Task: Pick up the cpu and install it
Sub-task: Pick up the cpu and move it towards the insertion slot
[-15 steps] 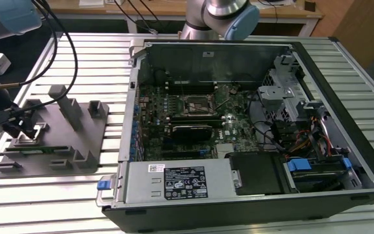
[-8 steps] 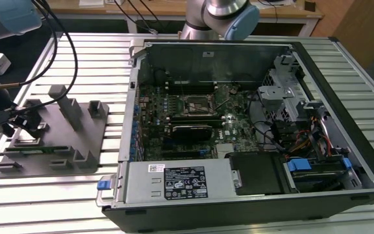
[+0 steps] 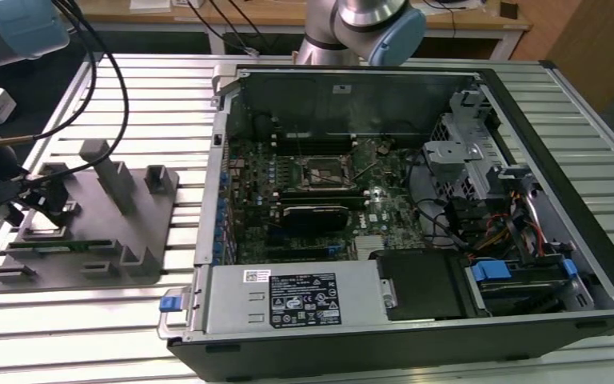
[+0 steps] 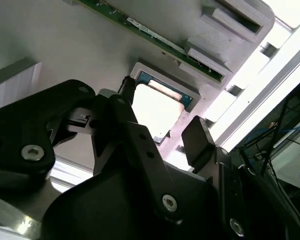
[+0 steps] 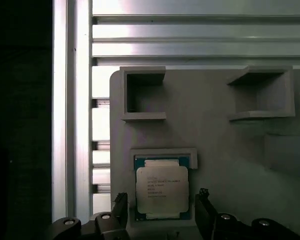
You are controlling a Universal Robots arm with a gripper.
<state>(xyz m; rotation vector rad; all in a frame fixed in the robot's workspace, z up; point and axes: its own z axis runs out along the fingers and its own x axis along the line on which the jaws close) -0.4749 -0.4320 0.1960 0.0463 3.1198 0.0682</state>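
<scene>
The cpu [image 5: 161, 190], a flat square chip with a silvery top and a thin rim, lies in a shallow square pocket of the grey fixture block [image 5: 215, 135]. In the second wrist view the cpu [image 4: 157, 107] shows bright between the black fingers. My gripper [image 5: 162, 210] hangs just over it, open, with one fingertip [image 5: 121, 204] on each side of the pocket and apart from the chip. In the exterior view the gripper [image 3: 32, 204] sits over the near-left end of the fixture [image 3: 93, 240]. The black cpu socket [image 3: 323, 170] sits on the motherboard inside the open computer case.
A green memory stick [image 4: 150, 35] stands in a slot of the fixture beside the cpu pocket. Upright grey posts [image 3: 109, 172] rise from the fixture. The open case [image 3: 520, 104] holds a grey power supply [image 3: 297, 300], drive cages and cables. The table is slatted aluminium [image 3: 169, 104].
</scene>
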